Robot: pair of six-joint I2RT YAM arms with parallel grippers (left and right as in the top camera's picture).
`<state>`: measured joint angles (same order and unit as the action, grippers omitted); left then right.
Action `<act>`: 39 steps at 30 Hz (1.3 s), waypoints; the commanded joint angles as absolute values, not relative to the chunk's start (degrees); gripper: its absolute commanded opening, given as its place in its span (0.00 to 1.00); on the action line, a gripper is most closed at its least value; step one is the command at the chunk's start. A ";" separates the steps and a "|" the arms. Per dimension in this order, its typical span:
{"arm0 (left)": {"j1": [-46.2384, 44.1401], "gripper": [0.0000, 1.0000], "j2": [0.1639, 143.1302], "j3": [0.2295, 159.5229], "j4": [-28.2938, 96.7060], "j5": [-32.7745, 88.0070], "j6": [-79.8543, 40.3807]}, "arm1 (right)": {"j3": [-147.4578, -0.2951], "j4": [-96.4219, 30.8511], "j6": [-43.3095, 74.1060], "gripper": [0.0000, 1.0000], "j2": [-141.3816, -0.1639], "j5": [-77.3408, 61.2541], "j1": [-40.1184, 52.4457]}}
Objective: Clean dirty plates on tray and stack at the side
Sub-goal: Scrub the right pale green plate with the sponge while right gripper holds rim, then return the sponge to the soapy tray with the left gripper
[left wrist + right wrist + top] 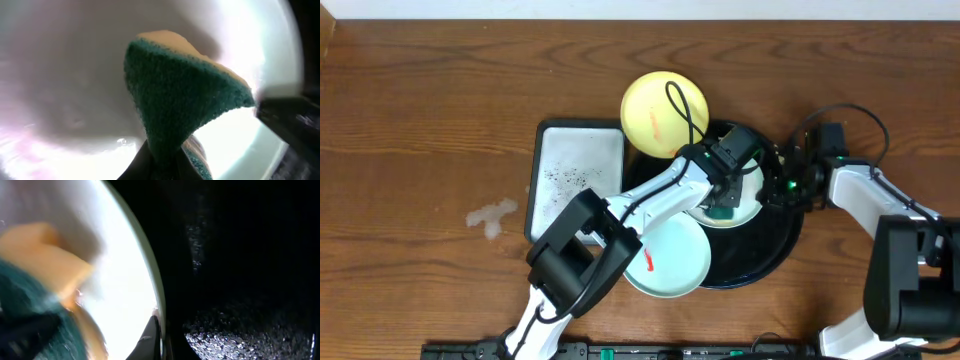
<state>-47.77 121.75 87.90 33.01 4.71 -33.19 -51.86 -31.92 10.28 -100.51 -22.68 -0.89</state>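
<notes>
A pale mint plate [748, 203] lies on the black tray [775, 250]. My left gripper [724, 200] is shut on a green-and-yellow sponge [185, 100] and presses it onto this plate [60, 75]. My right gripper [782, 187] is shut on the plate's right rim [150, 275], with one finger [152, 335] over the edge. The sponge also shows in the right wrist view [40, 275]. A second mint plate [665, 258] with a red smear lies at the tray's front left. A yellow plate [660, 110] with an orange smear lies at the tray's back left.
A small grey rectangular sponge tray [575, 170] stands left of the black tray. Wet droplets cover the black tray's floor [240, 330]. Brown wooden table [420, 120] surrounds everything.
</notes>
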 commanded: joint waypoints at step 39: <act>-14.24 0.13 99.02 74.91 51.72 3.22 -17.61 | -49.50 -27.18 5.91 0.01 -100.40 -22.76 -3.66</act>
<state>-16.40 98.65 78.13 52.53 3.66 -20.80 -49.82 -27.00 4.27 -99.37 -23.03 -3.95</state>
